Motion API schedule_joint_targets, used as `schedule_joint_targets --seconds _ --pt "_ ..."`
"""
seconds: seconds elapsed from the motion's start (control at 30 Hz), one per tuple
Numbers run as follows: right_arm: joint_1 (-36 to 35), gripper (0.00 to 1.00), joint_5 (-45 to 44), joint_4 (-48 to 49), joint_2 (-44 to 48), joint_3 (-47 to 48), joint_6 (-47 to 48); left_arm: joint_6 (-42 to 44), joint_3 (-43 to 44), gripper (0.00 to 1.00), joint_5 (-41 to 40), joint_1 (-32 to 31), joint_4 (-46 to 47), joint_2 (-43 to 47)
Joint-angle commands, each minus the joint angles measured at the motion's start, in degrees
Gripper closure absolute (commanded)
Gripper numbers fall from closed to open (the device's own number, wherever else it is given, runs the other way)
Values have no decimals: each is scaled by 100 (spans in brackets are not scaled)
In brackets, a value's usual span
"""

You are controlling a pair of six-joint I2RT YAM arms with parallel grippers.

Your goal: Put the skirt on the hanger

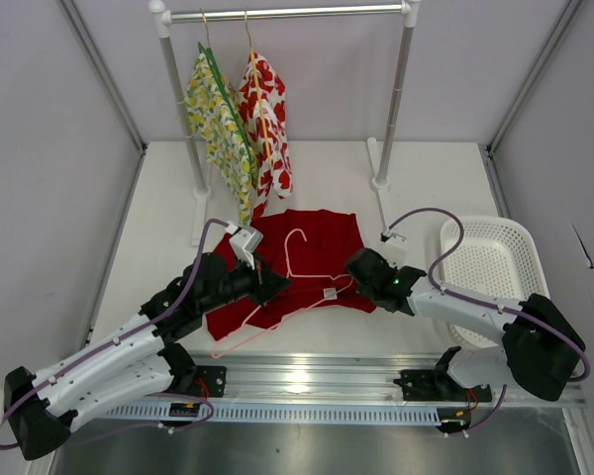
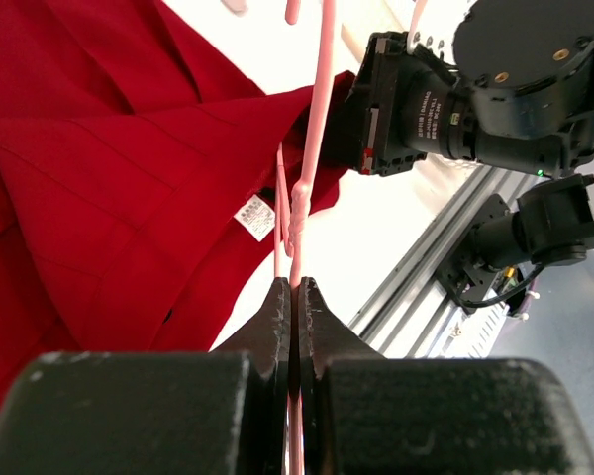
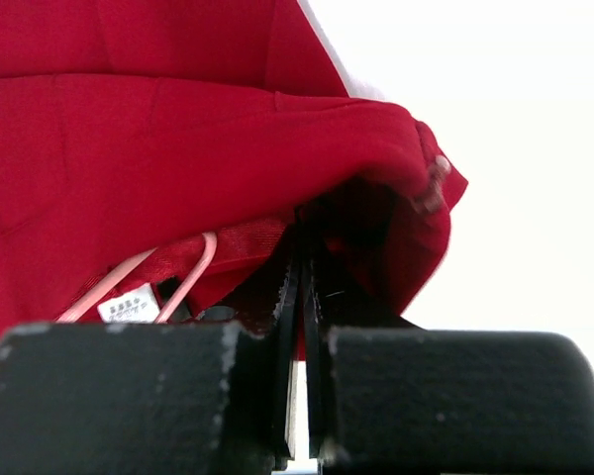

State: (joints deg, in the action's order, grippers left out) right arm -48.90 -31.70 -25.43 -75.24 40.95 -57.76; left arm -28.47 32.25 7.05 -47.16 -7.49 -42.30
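The deep-red skirt [image 1: 302, 262] lies spread on the white table in the middle. The pale pink wire hanger [image 1: 307, 272] lies on and partly under it, its hook toward the rack and one arm trailing off the cloth to the near left. My left gripper [image 1: 274, 287] is shut on the hanger's wire [image 2: 312, 139] above the middle of the skirt. My right gripper [image 1: 361, 265] is shut on the skirt's right hem [image 3: 376, 178], with the cloth bunched over its fingertips. The hanger's wire and a white label [image 3: 131, 305] show under the lifted hem.
A clothes rack [image 1: 287, 12] stands at the back with a yellow-green floral garment [image 1: 218, 124] and a white red-flowered garment [image 1: 265, 124] hanging on it. A white basket [image 1: 490, 262] sits at the right. A metal rail [image 1: 376, 381] runs along the near edge.
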Motion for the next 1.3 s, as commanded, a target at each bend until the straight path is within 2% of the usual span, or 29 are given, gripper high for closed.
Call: schedule_joint_targets --seconds 0.0,0.33,0.6,0.83,1.07,1.27 --pt "-31 100 -266 -173 404 247 106 34 53 100 200 40 415 135" --pt "109 100 23 -278 1257 247 440 -97 -236 100 437 40 949 319" --pt "583 100 437 -243 1828 220 695 -194 -527 100 578 40 1565 240" --pt "970 100 797 -322 2066 229 819 -264 -685 100 578 40 2154 38" --pt "1181 100 1078 -340 2224 115 836 -212 -1018 100 578 22 3155 -85" --pt "1331 100 1333 -340 2207 98 863 16 -1247 100 429 -57 3508 -164"
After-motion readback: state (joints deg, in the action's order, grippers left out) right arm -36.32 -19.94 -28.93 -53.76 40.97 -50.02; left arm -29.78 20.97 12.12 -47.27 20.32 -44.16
